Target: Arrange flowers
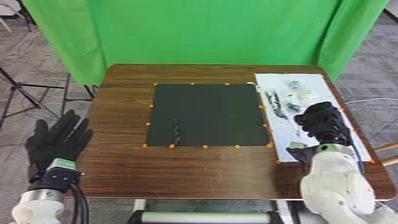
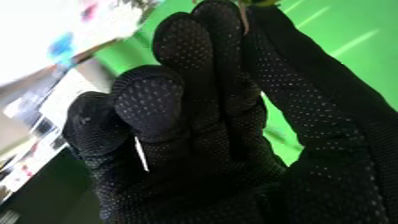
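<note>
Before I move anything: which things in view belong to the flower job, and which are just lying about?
Job:
right hand, pinching a thin stem
white sheet with dark sprigs
black mat with a lone stem

Not the job:
green curtain behind
tripod at left
left hand, open, seemingly idle

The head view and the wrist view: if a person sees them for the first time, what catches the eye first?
Probably the bright green curtain behind the table, then the dark mat at the middle of the tabletop. On the right, the right robot hand is over the white sheet; the wrist view shows what looks like a thin stem pinched at its fingertips.
</note>
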{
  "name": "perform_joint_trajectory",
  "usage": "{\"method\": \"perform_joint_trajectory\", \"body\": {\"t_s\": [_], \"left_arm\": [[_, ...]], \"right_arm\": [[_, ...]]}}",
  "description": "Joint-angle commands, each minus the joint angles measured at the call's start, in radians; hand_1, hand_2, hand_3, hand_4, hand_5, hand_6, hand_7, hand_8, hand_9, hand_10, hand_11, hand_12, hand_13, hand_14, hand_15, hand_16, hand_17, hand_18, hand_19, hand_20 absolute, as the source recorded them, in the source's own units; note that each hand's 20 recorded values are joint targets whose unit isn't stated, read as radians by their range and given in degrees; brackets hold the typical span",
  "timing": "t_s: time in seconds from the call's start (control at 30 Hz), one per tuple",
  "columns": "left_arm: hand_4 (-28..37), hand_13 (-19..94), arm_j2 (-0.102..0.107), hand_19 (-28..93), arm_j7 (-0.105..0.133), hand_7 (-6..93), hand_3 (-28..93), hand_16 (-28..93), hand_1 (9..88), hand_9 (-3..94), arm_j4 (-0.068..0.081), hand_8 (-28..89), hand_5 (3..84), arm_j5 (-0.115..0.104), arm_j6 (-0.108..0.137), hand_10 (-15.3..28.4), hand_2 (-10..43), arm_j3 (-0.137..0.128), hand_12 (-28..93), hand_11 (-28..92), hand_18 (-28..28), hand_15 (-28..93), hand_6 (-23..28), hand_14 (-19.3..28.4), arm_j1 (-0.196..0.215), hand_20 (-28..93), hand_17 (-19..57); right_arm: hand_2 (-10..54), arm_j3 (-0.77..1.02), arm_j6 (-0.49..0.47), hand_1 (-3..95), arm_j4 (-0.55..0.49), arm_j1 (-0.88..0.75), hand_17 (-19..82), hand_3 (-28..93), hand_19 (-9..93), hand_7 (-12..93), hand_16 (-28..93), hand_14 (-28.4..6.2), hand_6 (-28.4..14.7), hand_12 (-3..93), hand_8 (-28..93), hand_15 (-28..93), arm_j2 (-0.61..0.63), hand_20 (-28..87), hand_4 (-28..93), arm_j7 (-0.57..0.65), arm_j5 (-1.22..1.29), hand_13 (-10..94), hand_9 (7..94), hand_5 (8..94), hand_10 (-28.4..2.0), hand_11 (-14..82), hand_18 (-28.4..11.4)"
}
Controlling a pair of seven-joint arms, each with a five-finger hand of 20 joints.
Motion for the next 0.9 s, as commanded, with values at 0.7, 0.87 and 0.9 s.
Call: {"method": "perform_joint_trajectory", "body": {"t_s": [0.7,0.87,0.9], "left_arm": [[-28.3,23,0.010,32,-0.062,20.2,70,-12,28.1,33.5,0.033,-11,40.7,-0.031,0.011,12.2,15.8,0.070,7,21,10.0,33,6.7,12.1,-0.111,6,-5.4],[-28.3,23,0.007,32,-0.077,20.3,70,-12,28.1,33.6,0.030,-12,40.8,-0.022,0.009,12.2,16.0,0.058,7,21,10.1,33,6.7,12.1,-0.097,6,-5.4],[-28.3,23,0.007,32,-0.079,20.3,70,-12,28.1,33.6,0.031,-12,40.8,-0.026,0.014,12.2,16.0,0.061,7,21,10.0,33,6.7,12.1,-0.104,6,-5.5]], "right_arm": [[-9.5,-0.415,-0.295,47.0,0.237,0.297,49,76,93,50,37,-11.1,-2.6,49.8,19,68,-0.374,47,-13,0.009,-0.356,78,80.4,73.7,-12.6,41.3,-24.9],[-9.5,-0.454,-0.384,49.4,0.260,0.280,48,75,93,48,37,-11.8,-3.5,50.4,19,68,-0.394,47,-15,-0.042,-0.406,76,79.6,73.3,-12.7,40.1,-25.4],[-9.5,-0.462,-0.391,49.5,0.268,0.281,48,75,93,48,37,-11.8,-3.4,50.5,19,68,-0.396,46,-15,-0.041,-0.414,76,79.6,73.4,-12.7,39.9,-25.4]]}}
